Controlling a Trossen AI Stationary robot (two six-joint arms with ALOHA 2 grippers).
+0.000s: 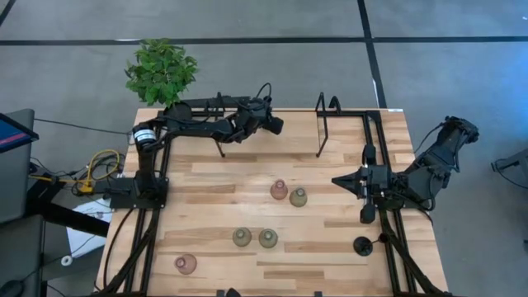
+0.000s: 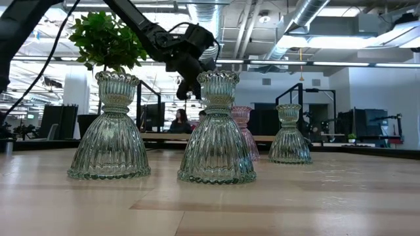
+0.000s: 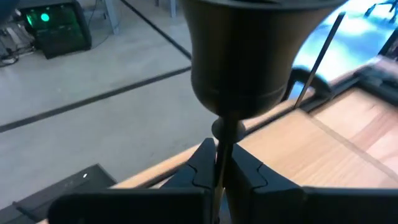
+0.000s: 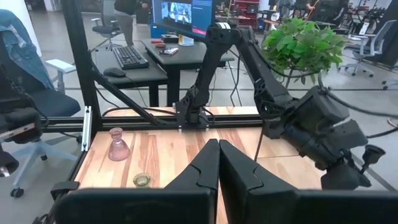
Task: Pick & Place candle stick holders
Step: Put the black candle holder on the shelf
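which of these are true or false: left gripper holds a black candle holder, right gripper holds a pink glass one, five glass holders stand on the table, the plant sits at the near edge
1. The left gripper is shut on the black candle holder: true, its fingers pinch the thin stem.
2. The right gripper holds a pink glass holder: false, it is shut and holds nothing.
3. Five glass holders stand on the table: true, two pink, three olive-green.
4. The plant sits at the near edge: false, it is at the far left corner.
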